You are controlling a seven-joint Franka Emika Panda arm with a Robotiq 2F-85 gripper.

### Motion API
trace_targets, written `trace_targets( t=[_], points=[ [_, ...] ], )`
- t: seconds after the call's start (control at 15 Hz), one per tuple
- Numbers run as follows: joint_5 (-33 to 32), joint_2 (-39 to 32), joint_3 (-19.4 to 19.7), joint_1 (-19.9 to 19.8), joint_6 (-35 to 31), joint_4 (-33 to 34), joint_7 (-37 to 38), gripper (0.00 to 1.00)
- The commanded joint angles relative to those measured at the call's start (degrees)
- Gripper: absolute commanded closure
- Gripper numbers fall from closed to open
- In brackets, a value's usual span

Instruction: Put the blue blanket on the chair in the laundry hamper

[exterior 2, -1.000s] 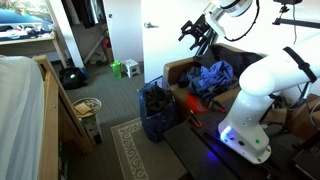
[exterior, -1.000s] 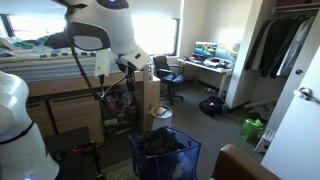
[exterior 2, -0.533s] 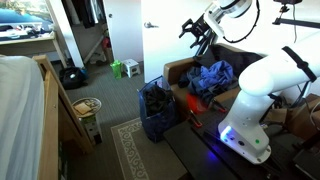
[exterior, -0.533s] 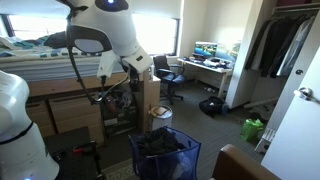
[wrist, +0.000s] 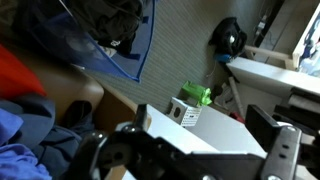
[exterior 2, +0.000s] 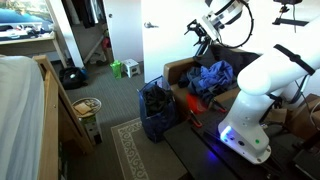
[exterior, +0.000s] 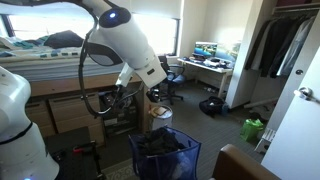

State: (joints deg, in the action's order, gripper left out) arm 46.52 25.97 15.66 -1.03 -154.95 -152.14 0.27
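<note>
The blue blanket (exterior 2: 211,76) lies crumpled on the brown chair (exterior 2: 176,70); its edge shows at the lower left of the wrist view (wrist: 18,140). The blue mesh laundry hamper (exterior 2: 157,110) stands on the floor beside the chair, with dark clothes in it. It also shows in an exterior view (exterior: 164,153) and in the wrist view (wrist: 112,38). My gripper (exterior 2: 200,28) hangs in the air near the hamper, apart from the blanket. Its fingers (wrist: 205,125) are spread and hold nothing.
A red cloth (exterior 2: 190,100) lies on the chair next to the blanket. A green container (exterior 2: 120,68) and a black bag (exterior 2: 72,77) sit on the floor near the wall. A white bin (exterior 2: 86,106) stands by the bed. A desk with monitors (exterior: 207,56) is at the back.
The arm has swung and turned, so its upper body now fills more of an exterior view. The gripper has shifted sideways toward the hamper, still empty.
</note>
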Motion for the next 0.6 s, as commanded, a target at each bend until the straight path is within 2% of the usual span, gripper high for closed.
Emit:
trace_targets(
  t=[0.0, 0.53],
  points=[
    [6.5, -7.7, 1.4, 1.1, -10.1, 2.6, 0.5, 0.00],
    [17.9, -23.2, 2.8, 1.2, -32.4, 5.9, 2.6, 0.00]
  ],
)
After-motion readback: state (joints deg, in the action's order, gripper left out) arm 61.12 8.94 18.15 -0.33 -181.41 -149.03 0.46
